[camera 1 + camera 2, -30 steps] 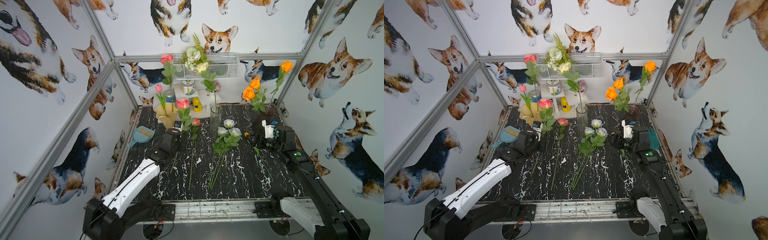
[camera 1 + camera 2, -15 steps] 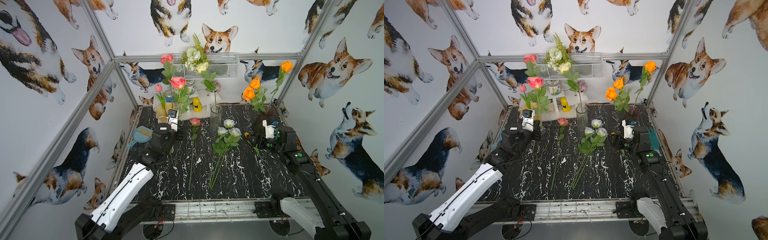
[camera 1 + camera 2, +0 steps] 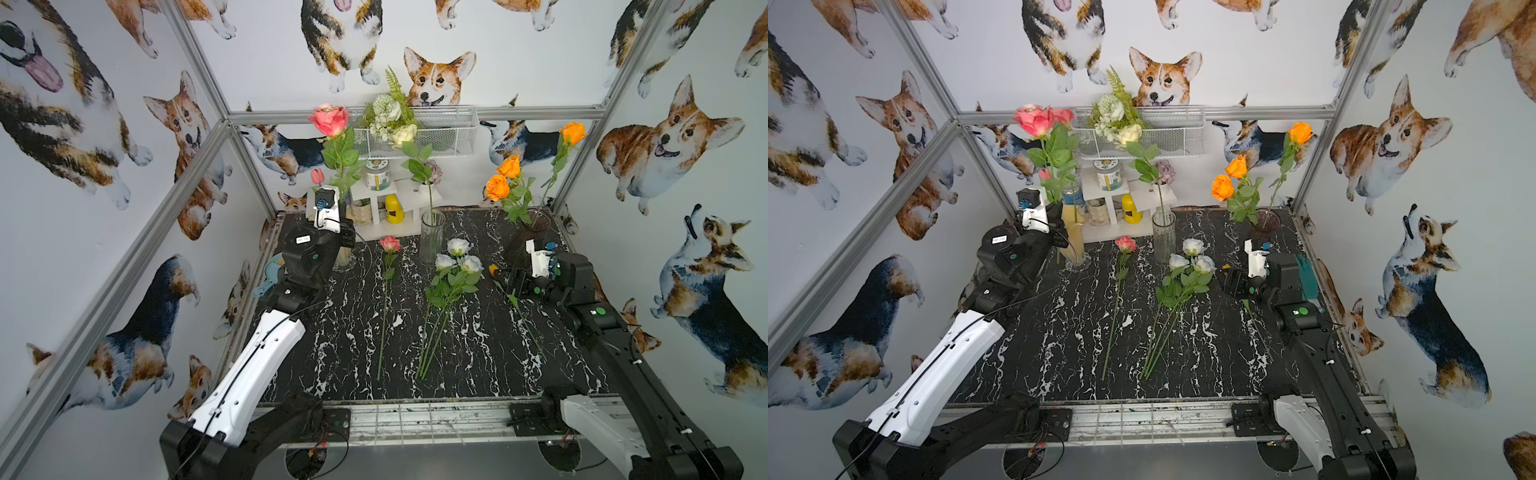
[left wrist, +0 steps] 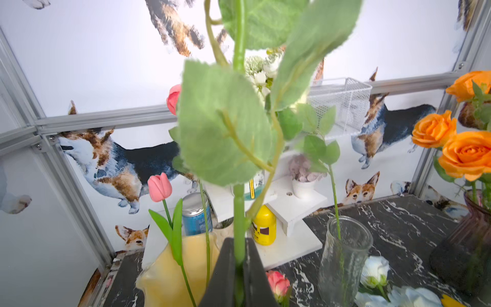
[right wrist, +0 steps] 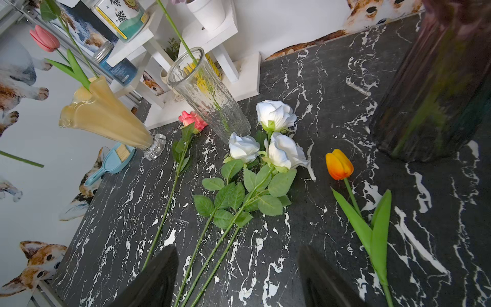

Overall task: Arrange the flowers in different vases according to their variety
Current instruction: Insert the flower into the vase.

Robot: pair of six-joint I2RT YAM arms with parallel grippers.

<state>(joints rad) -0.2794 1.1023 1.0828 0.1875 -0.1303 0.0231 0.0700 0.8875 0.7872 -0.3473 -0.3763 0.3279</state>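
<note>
My left gripper (image 4: 239,247) is shut on the green stem of a pink rose (image 3: 330,119) and holds it upright, right beside the creamy-yellow vase (image 3: 1073,237). That vase holds a pink tulip (image 4: 159,186). The clear glass vase (image 3: 432,232) holds one cream rose (image 3: 404,134). Orange roses (image 3: 498,187) stand in the dark purple vase (image 3: 536,220). On the table lie a pink rose (image 3: 390,244), three white roses (image 3: 457,257) and an orange tulip (image 5: 339,164). My right gripper (image 5: 236,255) hovers open and empty near the tulip.
A white shelf (image 3: 409,226) with jars, a yellow bottle (image 3: 394,209) and a small purple potted plant stands at the back. Above it hangs a wire basket (image 3: 440,135) with a white-green bouquet. A blue dustpan (image 3: 266,276) lies at the table's left edge.
My left arm has lifted the pink rose off the table, back towards the yellow vase; its head now stands much higher. The right arm has not moved.
</note>
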